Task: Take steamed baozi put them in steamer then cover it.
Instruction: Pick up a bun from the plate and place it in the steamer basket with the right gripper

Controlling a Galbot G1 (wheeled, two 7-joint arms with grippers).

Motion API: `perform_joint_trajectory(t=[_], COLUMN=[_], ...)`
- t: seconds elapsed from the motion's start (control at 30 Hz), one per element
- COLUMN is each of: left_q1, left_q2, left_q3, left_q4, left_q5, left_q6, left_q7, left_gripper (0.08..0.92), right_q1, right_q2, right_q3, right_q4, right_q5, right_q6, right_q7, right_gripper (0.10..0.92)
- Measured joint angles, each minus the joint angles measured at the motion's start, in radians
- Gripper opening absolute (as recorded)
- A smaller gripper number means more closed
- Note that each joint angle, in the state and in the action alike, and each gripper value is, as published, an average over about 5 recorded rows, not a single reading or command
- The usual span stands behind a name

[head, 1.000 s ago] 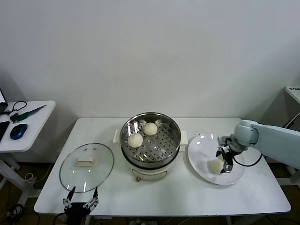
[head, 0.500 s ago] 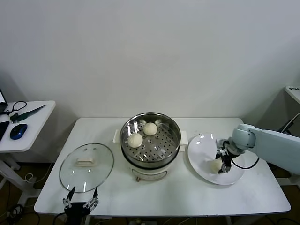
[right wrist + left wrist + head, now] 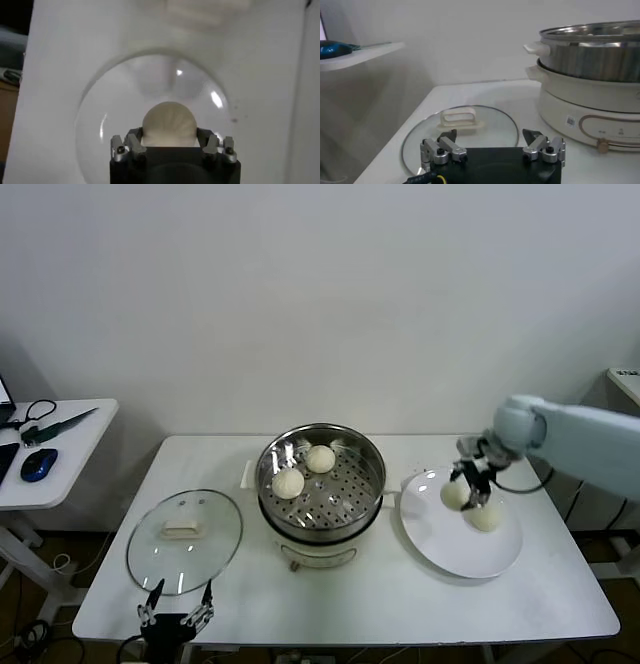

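Head view shows the right gripper closed round one baozi, lifted over the plate at three o'clock of the steamer. Another bun lies below. Soft, light dough: I'd squeeze gently across its sides. The left gripper idles spread wide by the lid.
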Motion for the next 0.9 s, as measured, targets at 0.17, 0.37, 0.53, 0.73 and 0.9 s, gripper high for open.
perform_joint_trajectory(t=[0.17,0.37,0.53,0.73,0.9], left_q1=[0.005,0.013,0.019,0.019,0.016], left_q2=[-0.001,-0.002,-0.005,-0.009,-0.011], left_q3=[0.000,-0.002,-0.006,-0.007,-0.008], left_q4=[-0.005,-0.012,-0.017,-0.017,-0.013], left_q5=[0.004,0.006,0.006,0.005,0.003], left_q6=[0.000,-0.001,-0.002,-0.004,-0.004], left_q7=[0.000,0.000,-0.001,-0.002,-0.002], left_gripper=[0.823,0.823,0.823,0.823,0.823], right_q1=[0.131,0.186,0.160,0.095,0.033], right_q2=[0.106,0.247,0.348,0.428,0.461], right_q3=[-0.003,0.011,0.019,0.018,0.018], right_q4=[0.059,0.125,0.141,0.139,0.130], right_q5=[-0.016,-0.063,-0.119,-0.181,-0.228], right_q6=[0.138,0.262,0.329,0.366,0.372], right_q7=[-0.044,-0.054,-0.047,-0.032,-0.021], right_gripper=[0.704,0.704,0.704,0.704,0.704])
